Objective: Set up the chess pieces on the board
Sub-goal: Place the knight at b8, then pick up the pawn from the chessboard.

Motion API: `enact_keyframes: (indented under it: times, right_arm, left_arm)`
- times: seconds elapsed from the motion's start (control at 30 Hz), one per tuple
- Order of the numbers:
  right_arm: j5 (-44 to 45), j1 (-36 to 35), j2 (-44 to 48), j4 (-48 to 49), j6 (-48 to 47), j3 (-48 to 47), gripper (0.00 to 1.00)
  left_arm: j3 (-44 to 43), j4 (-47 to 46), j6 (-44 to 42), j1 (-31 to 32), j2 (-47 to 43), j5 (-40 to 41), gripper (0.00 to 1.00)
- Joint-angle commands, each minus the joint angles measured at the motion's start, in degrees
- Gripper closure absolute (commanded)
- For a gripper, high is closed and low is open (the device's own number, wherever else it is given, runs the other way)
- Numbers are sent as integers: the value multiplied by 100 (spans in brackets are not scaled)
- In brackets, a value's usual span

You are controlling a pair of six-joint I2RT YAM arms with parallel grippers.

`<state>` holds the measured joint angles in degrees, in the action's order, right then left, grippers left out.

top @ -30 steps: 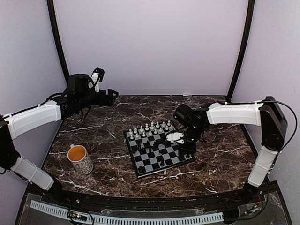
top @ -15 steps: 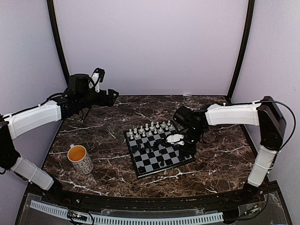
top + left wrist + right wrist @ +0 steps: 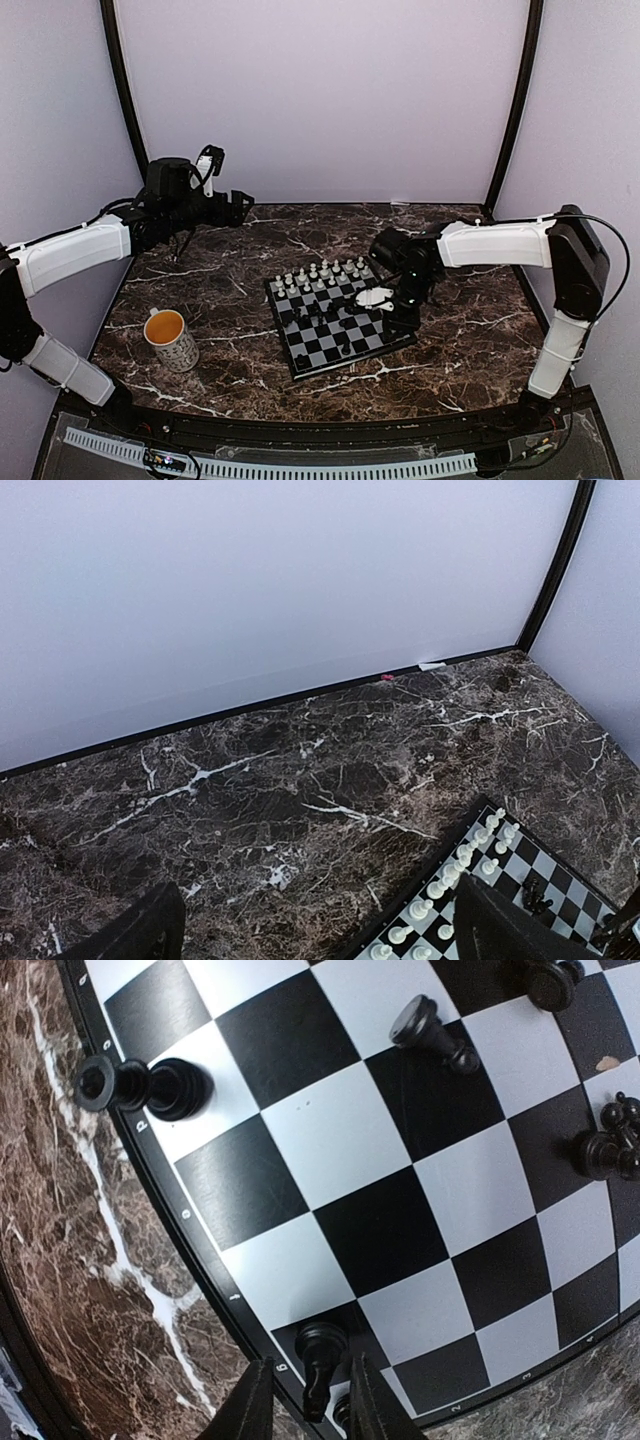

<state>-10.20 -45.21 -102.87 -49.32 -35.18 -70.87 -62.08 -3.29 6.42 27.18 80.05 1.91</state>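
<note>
Right pincer [image 3: 310, 1365] is set astride a small black turned chess piece [image 3: 322, 1345] at the near edge of the chequered black-and-white board [image 3: 340, 1140]; whether it is gripped cannot be told. Clipped off-centre, it could be tipped onto the dark marble tabletop [image 3: 90, 1290] alongside.

- Plain pale lilac back wall [image 3: 320, 100], matte and unmarked.
- Left wall [image 3: 50, 100] and right wall [image 3: 590, 100] in the same tint, angled inward towards the back.
- Two slim black posts [image 3: 122, 100], one at each back corner, leaning slightly out at the top.
- Dark brown marble tabletop [image 3: 230, 270] with white veins, reaching all three walls.
- Thin dark seam [image 3: 250, 705] where marble meets back wall; just beside it a tiny pink speck [image 3: 386, 678] and a small white scrap [image 3: 432, 665].
- Black curved rim [image 3: 330, 425] along the near edge; below it a white perforated strip [image 3: 330, 468].
- Soft, even light, no hard shadows.
</note>
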Motion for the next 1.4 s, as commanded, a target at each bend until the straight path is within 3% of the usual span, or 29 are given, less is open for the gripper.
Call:
enact_keyframes:
  times: [0.0, 0.33, 0.7, 1.0, 1.2, 1.37]
  right_arm:
    - [-88, 36, 214, -307, -51, -335, 69]
    - [-447, 539, -111, 68, 242, -1198, 67]
    - [-271, 548, -1170, 258, 405, -2215, 67]
    - [-376, 548, -1592, 142, 419, -2446, 66]
    - [-432, 548, -1767, 61, 432, -2574, 69]
    - [-457, 548, -1841, 12, 437, -2615, 78]
  left_arm:
    - [-115, -8, -41, 24, -24, -75, 4]
    - [-441, 407, 5, 69, 191, -526, 8]
    - [-410, 408, -49, 189, 176, -505, 9]
    - [-418, 417, -65, 200, 112, -502, 9]
    - [-410, 417, -77, 209, 101, -487, 9]
    - [-410, 417, -86, 217, 100, -484, 9]
